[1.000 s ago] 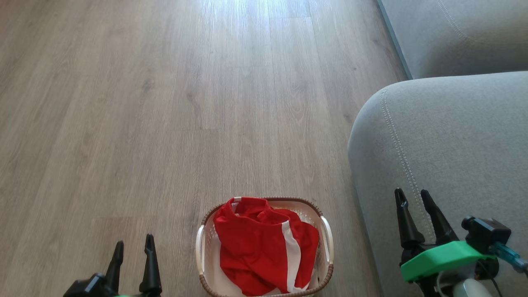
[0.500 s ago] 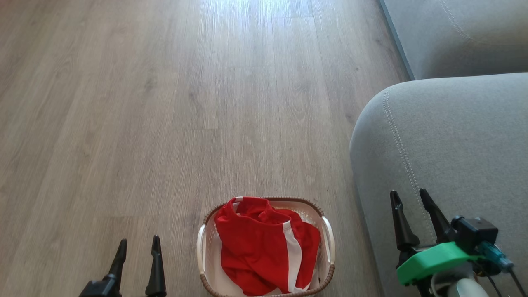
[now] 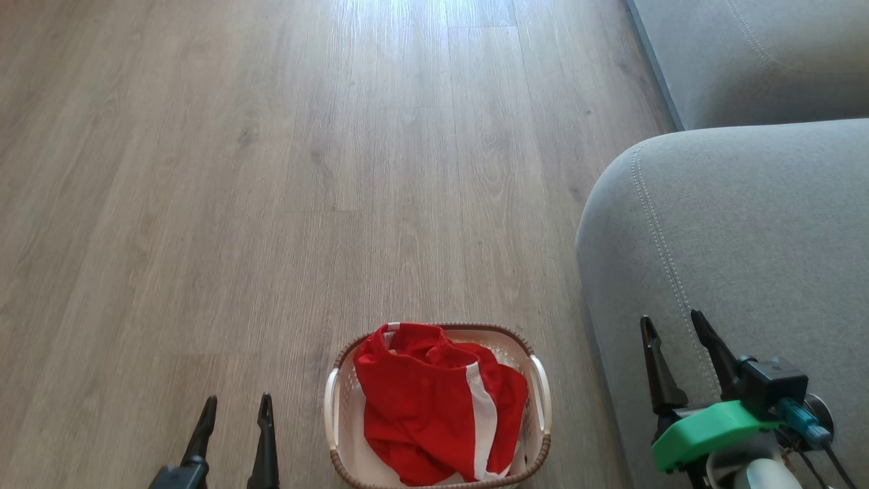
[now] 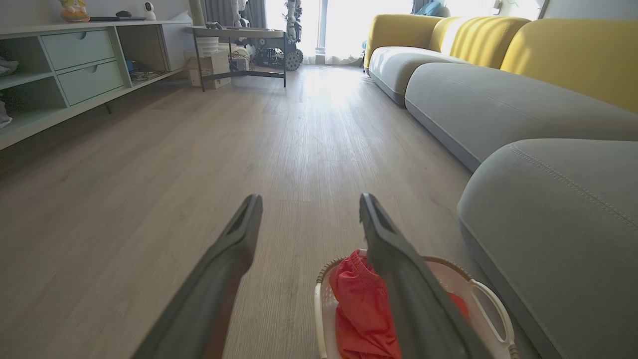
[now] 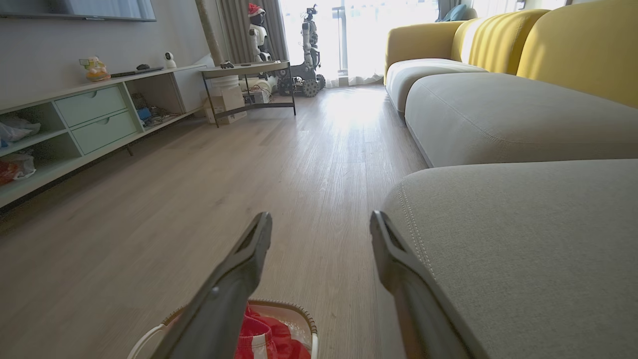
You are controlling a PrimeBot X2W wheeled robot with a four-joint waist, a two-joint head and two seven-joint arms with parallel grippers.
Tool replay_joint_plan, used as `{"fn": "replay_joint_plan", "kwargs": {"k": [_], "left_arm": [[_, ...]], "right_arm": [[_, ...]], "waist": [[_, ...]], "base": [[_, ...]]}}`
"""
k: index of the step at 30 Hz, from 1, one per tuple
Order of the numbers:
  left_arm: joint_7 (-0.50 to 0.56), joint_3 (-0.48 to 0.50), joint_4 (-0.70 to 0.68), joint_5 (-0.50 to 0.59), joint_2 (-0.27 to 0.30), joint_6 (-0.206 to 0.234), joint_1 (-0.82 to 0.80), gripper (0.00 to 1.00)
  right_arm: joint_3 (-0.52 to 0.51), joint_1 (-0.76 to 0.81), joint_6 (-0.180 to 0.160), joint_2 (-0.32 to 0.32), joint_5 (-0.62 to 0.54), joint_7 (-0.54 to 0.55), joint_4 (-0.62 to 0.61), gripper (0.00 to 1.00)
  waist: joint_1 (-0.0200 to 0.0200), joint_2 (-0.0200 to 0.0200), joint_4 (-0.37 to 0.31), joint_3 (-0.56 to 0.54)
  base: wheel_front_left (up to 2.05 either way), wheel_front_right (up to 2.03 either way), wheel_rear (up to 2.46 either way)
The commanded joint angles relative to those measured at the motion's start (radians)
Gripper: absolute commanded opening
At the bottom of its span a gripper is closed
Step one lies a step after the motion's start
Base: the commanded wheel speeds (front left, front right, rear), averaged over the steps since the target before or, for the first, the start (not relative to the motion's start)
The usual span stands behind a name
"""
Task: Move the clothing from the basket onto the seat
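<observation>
The clothing (image 3: 434, 407) lies heaped in the basket (image 3: 330, 407). Both arms' jaws gape empty: the left gripper (image 3: 238, 399) is just left of the basket and seems nearer, while the right gripper (image 3: 671, 318) is off its right side, over the seat (image 3: 747, 224).

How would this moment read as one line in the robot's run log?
phase: pre-grasp | clothing: in basket on floor | seat: right of basket | left gripper: open, empty | right gripper: open, empty

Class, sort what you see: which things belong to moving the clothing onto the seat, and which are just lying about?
For the job: clothing, basket, seat, left gripper, right gripper.
Lying about: shelf unit, side table, yellow sofa backs, wheeled robot.
</observation>
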Motion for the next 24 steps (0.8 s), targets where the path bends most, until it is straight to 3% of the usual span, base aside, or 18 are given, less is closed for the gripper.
{"fn": "replay_joint_plan", "kwargs": {"k": [1,24], "left_arm": [[-0.012,0.032,-0.021,-0.01,0.011,0.004,-0.03,1.0],[-0.012,0.034,-0.011,-0.013,0.011,0.006,-0.039,1.0]], "right_arm": [[0.017,-0.015,0.0,0.0,-0.005,-0.01,-0.028,1.0],[0.011,-0.019,0.0,0.0,-0.008,-0.01,-0.034,1.0]], "waist": [[0.0,0.0,0.0,0.001],[0.0,0.0,0.001,0.012]], "base": [[0.0,0.0,0.0],[0.0,0.0,0.0]]}}
